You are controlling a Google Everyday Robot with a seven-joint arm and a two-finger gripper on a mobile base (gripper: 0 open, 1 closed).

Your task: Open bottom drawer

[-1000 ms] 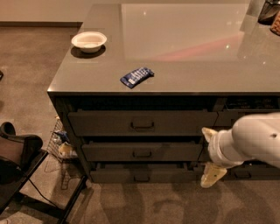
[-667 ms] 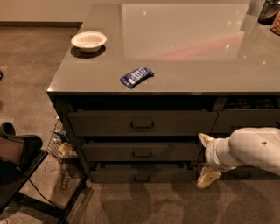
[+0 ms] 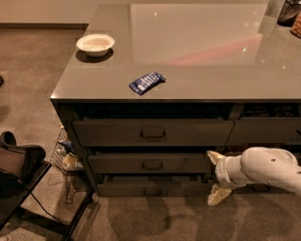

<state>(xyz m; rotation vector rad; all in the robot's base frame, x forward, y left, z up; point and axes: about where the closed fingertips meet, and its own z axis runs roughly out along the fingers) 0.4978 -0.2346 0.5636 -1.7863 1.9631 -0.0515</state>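
The bottom drawer (image 3: 153,188) is the low, slim dark-grey front at the foot of the cabinet, with a small black pull (image 3: 152,192) at its centre. It looks shut or nearly so. Two taller drawer fronts (image 3: 153,133) sit above it. My gripper (image 3: 212,176) is at the right end of the middle and bottom fronts, on a white arm (image 3: 263,167) coming in from the right. Its two cream fingers (image 3: 215,156) are spread one above the other, open and empty, well right of the pull.
A white bowl (image 3: 95,43) and a blue packet (image 3: 146,82) lie on the grey countertop (image 3: 197,47). A black frame with a dark bag (image 3: 19,174) and a wire basket (image 3: 66,155) stand on the carpet at the cabinet's left. Dark items (image 3: 287,12) sit far right on the counter.
My arm and gripper have moved left and down, closer to the right end of the lower drawer fronts. The drawers have not moved.
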